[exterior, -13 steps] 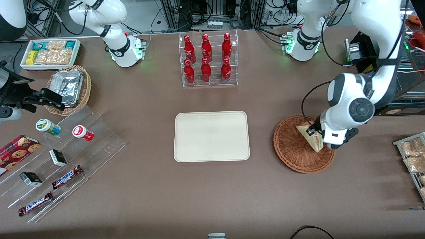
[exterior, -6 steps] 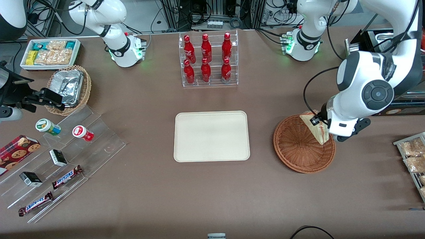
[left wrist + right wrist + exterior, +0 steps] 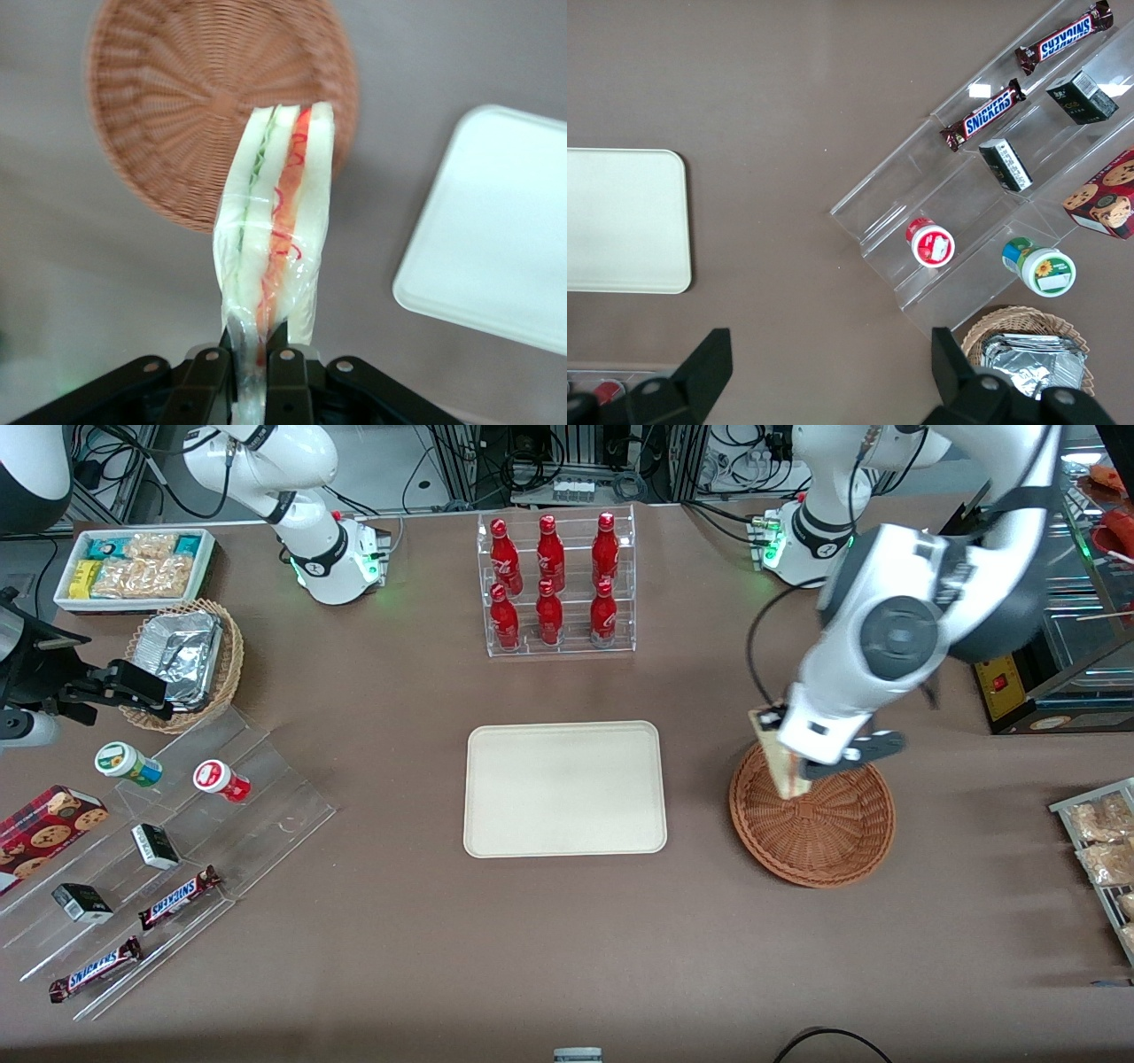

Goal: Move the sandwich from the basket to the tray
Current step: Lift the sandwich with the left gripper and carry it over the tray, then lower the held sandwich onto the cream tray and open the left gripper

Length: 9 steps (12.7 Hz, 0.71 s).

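Your brown counter (image 3: 567, 948) carries the cream tray (image 3: 565, 788) beside the wicker basket (image 3: 824, 833), which lies toward the working arm's end. From the front, the arm hides most of the tool (image 3: 802, 766). The wrist view shows the tool (image 3: 252, 354) pinching the wrapped sandwich (image 3: 275, 239) edge-on, lifted above the basket's (image 3: 177, 115) rim.

- The left arm bends over the worktop, wrist turned downward.
- Its claw (image 3: 252, 367) hangs in the air, fingers (image 3: 285, 365) pinched on the sandwich (image 3: 275, 221), which sticks out from them.
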Each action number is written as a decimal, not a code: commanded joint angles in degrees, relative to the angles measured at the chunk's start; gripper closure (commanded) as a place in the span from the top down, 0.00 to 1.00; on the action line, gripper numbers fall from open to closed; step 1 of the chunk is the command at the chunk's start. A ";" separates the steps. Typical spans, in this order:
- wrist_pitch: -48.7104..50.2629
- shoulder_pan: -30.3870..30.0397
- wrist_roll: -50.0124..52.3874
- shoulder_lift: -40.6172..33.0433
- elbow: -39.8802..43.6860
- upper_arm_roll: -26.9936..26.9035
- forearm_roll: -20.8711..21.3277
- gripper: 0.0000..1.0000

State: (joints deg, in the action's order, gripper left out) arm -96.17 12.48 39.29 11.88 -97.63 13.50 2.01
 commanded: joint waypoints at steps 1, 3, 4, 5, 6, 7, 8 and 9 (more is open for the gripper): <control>-2.95 5.96 -1.23 3.40 1.74 -0.75 0.89 0.00; -6.99 10.27 -1.23 6.56 1.74 -0.75 2.03 0.00; -8.75 11.77 -1.23 8.06 1.74 -0.75 2.12 0.00; -10.95 13.43 -1.23 9.64 1.74 -0.75 2.12 0.00; -12.88 14.67 -0.80 11.04 1.83 -0.75 2.12 0.00; -14.56 16.16 -0.27 12.45 1.91 -0.75 2.30 0.00; -15.36 18.00 -0.01 14.47 2.35 -0.93 2.39 0.00; -15.89 18.37 0.52 16.40 3.31 -1.02 3.08 0.00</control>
State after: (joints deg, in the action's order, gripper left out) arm -111.56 28.69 39.10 24.63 -97.37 13.48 3.49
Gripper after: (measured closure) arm 0.863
